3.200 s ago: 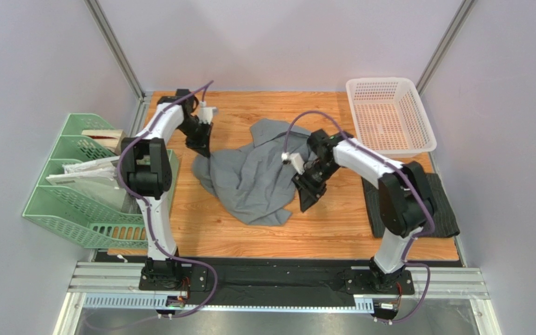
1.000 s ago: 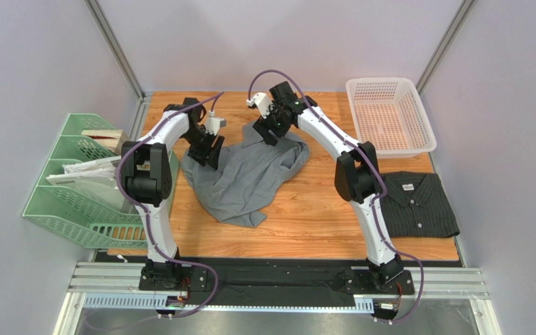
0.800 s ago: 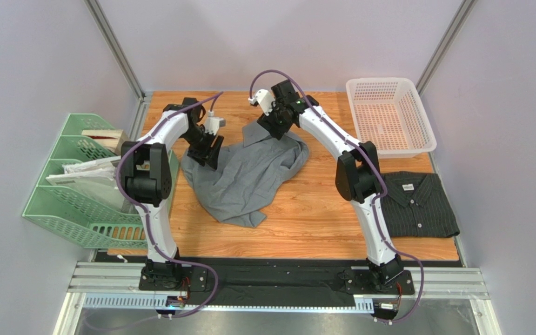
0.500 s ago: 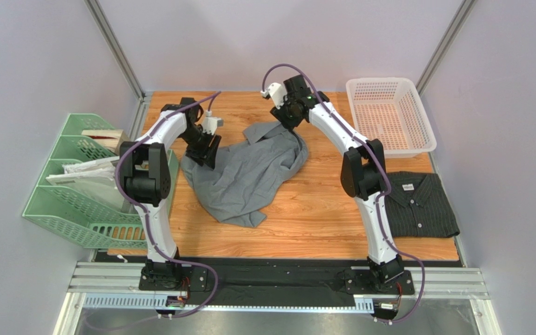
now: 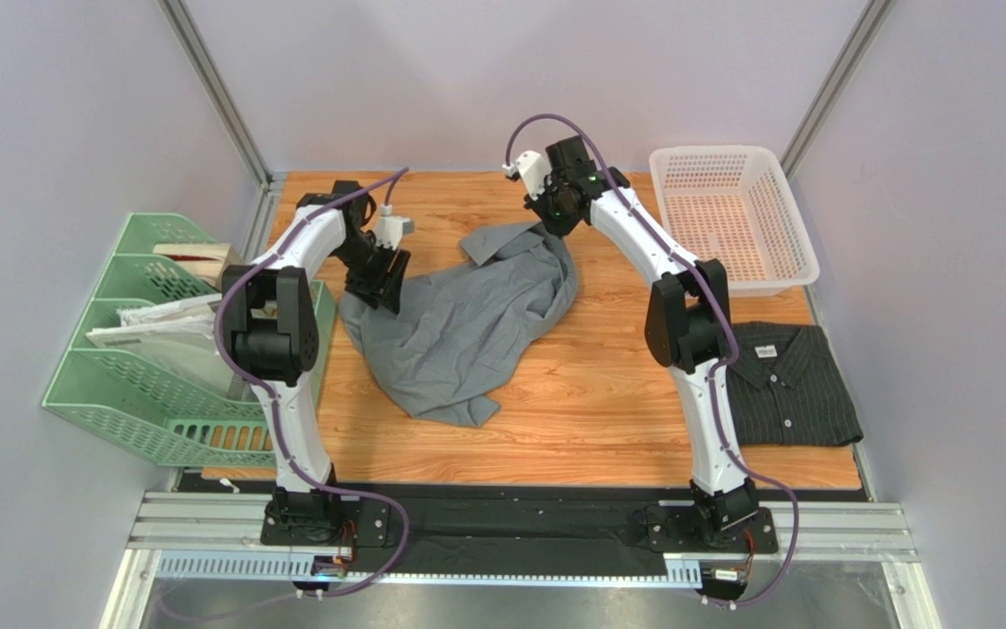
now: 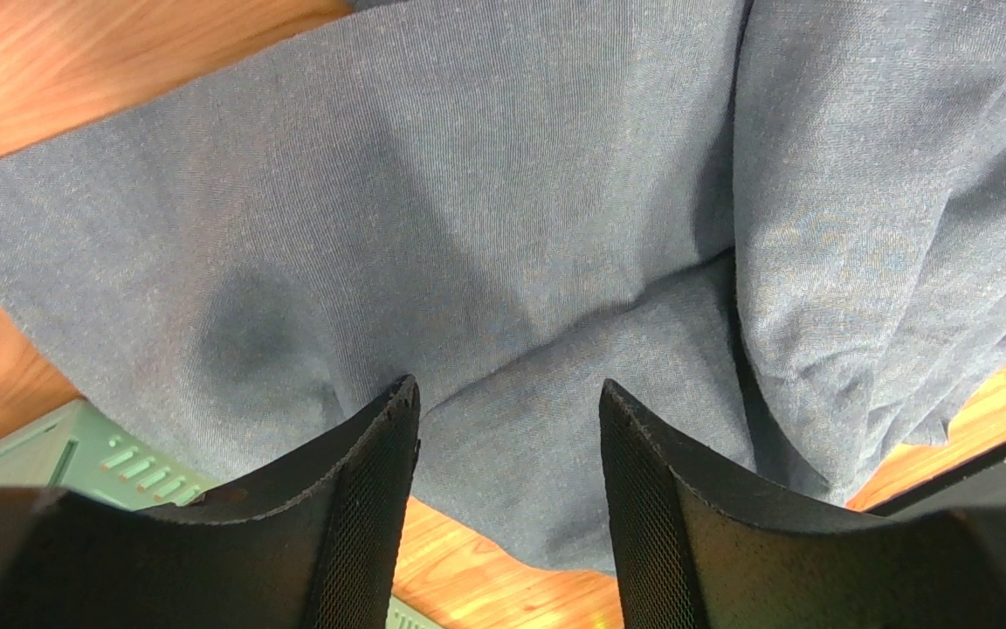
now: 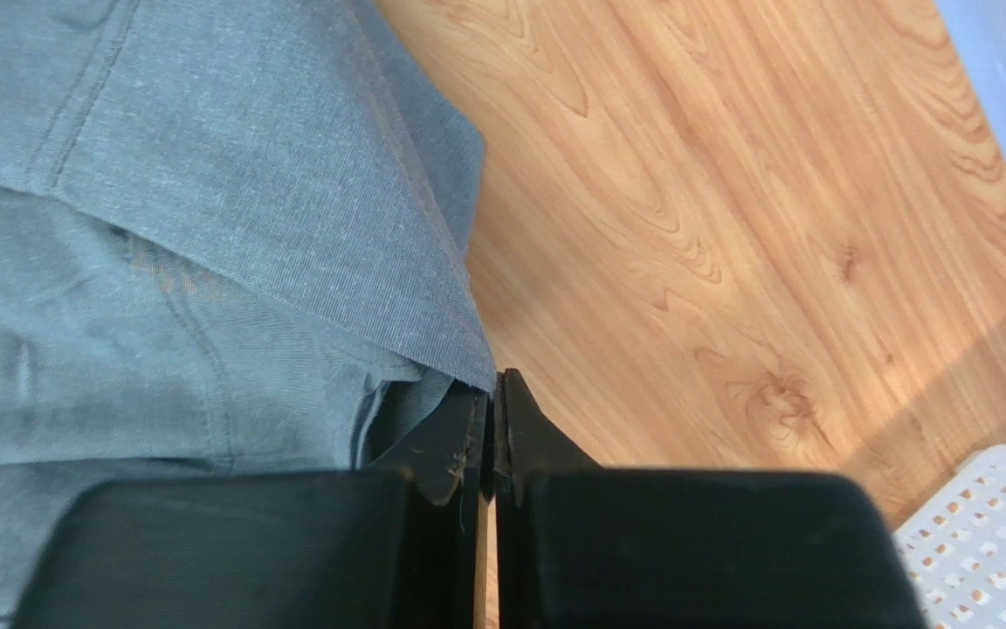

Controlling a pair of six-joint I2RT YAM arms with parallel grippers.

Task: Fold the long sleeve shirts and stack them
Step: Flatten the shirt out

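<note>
Between your two sets of jaws lies the grey shirt (image 5: 469,328), crumpled and unfolded on the table (image 5: 600,406). Your right jaws are pressed tight together at its far right edge. In the right wrist view the hem runs straight into the seam between the fingertips (image 7: 449,446), so they look to be pinching a thin bit of cloth, with bare wood just to their right. Your left jaws stand partway apart over the shirt's left corner. Their fingers (image 6: 364,498) straddle a shallow crease, and grey fabric fills the gap without being clamped as far as you can see. The dark pinstriped shirt (image 5: 784,380) is well back from the right jaws, near that arm's base, already folded flat with its collar and label up. The white mesh basket (image 5: 731,216) sits just right of the right jaws. You appear to be at the spreading step for the grey shirt, taking hold of opposite edges. The next move likely calls for closing the left jaws on their corner, then drawing both holds apart to flatten the shirt before folding.
</note>
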